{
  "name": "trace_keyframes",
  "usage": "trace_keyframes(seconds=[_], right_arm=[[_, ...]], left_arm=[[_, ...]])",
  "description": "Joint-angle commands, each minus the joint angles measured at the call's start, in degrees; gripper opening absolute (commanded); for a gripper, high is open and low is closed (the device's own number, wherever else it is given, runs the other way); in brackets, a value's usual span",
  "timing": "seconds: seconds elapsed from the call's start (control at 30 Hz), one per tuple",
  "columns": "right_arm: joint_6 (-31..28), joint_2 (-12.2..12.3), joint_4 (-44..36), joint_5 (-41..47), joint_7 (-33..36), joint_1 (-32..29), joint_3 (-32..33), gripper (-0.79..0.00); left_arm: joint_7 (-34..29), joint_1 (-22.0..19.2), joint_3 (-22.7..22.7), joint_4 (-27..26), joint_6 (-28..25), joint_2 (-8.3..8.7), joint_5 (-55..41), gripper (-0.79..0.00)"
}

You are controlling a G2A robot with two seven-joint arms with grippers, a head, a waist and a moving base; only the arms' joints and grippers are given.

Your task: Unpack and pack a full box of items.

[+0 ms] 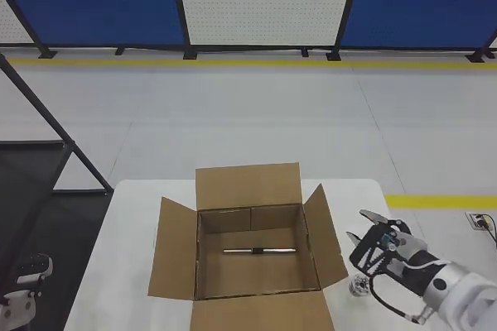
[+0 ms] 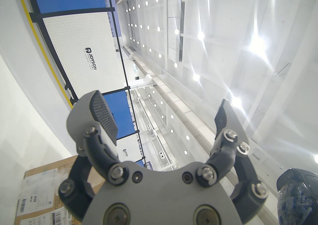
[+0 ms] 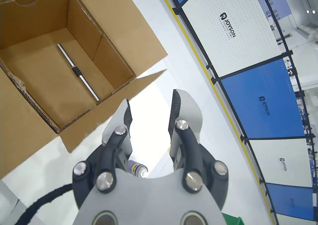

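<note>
Ok so here's where things sit: the brown cardboard box [image 1: 174, 256] is open on the white counter [image 1: 124, 248] with all 4 flaps folded out. Just 1 thing shows inside, a thin shiny metal rod with a black band around its middle [image 1: 259, 250]. It's lying flat on the box floor, roughly parallel to the far wall. The right claw [image 3: 151, 101] is off to the box's right side with its fingers apart and nothing in them, hovering above a small spray can with a blue and yellow label [image 3: 138, 169] that stands on the counter. The left claw [image 2: 161, 100] is also spread apart and empty, aimed up at the ceiling, so it's no help here. My guess is the rod stays in the box for now. I'd take the right claw down to the spray can on the counter right of the box. Turn the wrist so the fingers straddle the can, and pinch on its sides. Smooth metal could roll or slip, so get the tips well down around the can before closing.
</note>
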Motion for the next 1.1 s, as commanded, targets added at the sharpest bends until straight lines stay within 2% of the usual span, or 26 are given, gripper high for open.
trace_keyframes(seconds=[0.0,0.13,0.2,0.3,0.4,0.6,0.83,1.07], right_arm=[[-0.4,0.1,0.0,0.1,-3.9,-5.5,5.5,-0.431],[-4.2,0.2,0.0,1.9,-7.0,-13.4,11.6,-0.394],[-6.5,0.3,0.0,3.4,-6.3,-16.1,12.9,-0.292],[-9.9,0.6,0.7,6.0,-5.5,-18.9,13.5,-0.077],[-11.7,0.9,4.4,8.4,-5.3,-19.2,12.3,0.000],[-16.2,1.7,13.6,10.8,-5.2,-14.6,6.2,0.000],[-15.0,2.4,25.7,15.8,1.7,-5.1,-1.9,0.000],[-11.8,3.5,33.5,20.9,7.6,-0.2,-5.5,0.000]], left_arm=[[0.0,0.0,0.0,0.0,0.0,0.00,0.0,0.000],[0.0,0.0,0.0,0.0,0.0,0.00,0.0,0.000],[0.0,0.0,0.0,0.0,0.0,0.00,0.0,0.000],[0.0,0.0,0.0,0.0,0.0,0.00,0.0,0.000],[0.0,0.0,0.0,0.0,0.0,0.00,0.0,0.000],[0.0,0.0,0.0,0.0,0.0,0.00,0.0,0.000],[0.0,0.0,0.0,0.0,0.0,0.00,0.0,0.000],[0.0,0.0,0.0,0.0,0.0,0.00,0.0,0.000]])
